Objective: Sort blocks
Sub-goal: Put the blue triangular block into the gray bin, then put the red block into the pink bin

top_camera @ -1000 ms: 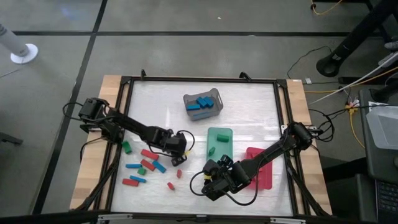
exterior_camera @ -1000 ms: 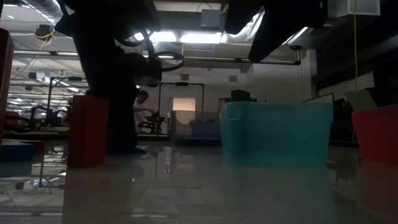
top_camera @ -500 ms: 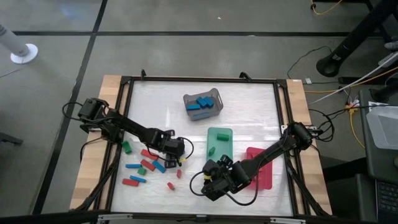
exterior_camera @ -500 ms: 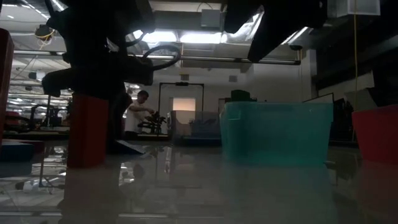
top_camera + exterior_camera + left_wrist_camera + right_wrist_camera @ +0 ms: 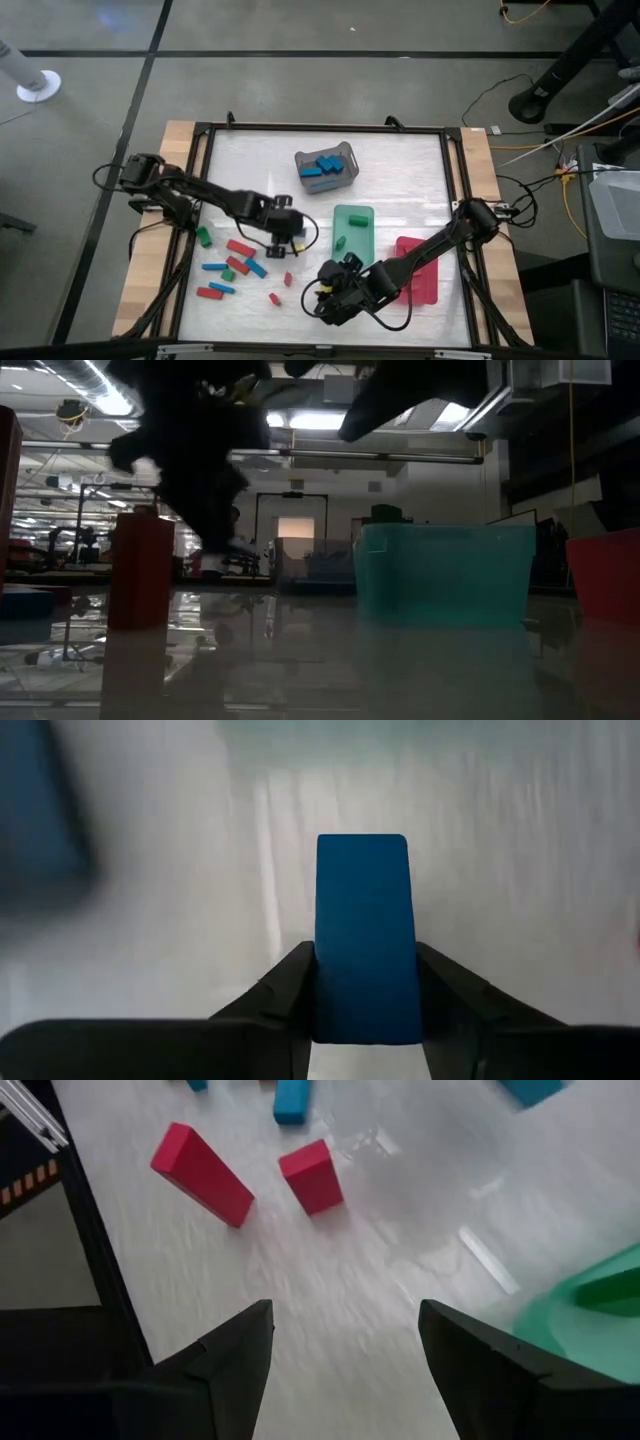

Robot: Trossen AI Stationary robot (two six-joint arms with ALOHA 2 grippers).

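Note:
My left gripper (image 5: 284, 244) hangs over the table's middle left, shut on a blue block (image 5: 362, 940). Loose red, blue and green blocks (image 5: 238, 264) lie flat on the table to its left. Nearer the front edge my right gripper (image 5: 327, 300) stands open over bare table, with nothing between its fingers. Two red blocks (image 5: 203, 1175) (image 5: 311, 1176) lie just ahead of it. In the low view the left gripper (image 5: 205, 470) is a dark blur above the table. My left gripper pinches the blue block's two long sides (image 5: 325, 982) between its two fingers, at the end nearest the wrist. The fingers (image 5: 290, 995) lie along the block, which juts out past their tips. They slant down from above. The block is lifted clear of the table.
A grey basket (image 5: 326, 167) with blue blocks stands at the far middle. A green tray (image 5: 352, 226) holding a green block (image 5: 340, 242) sits right of my left gripper. A red tray (image 5: 420, 272) lies under my right arm. A black frame rims the table.
My left gripper has shut on the blue block, rolled about its own axis and risen from the table with the block, drifting a little toward the far edge. The other blocks have stayed where they were.

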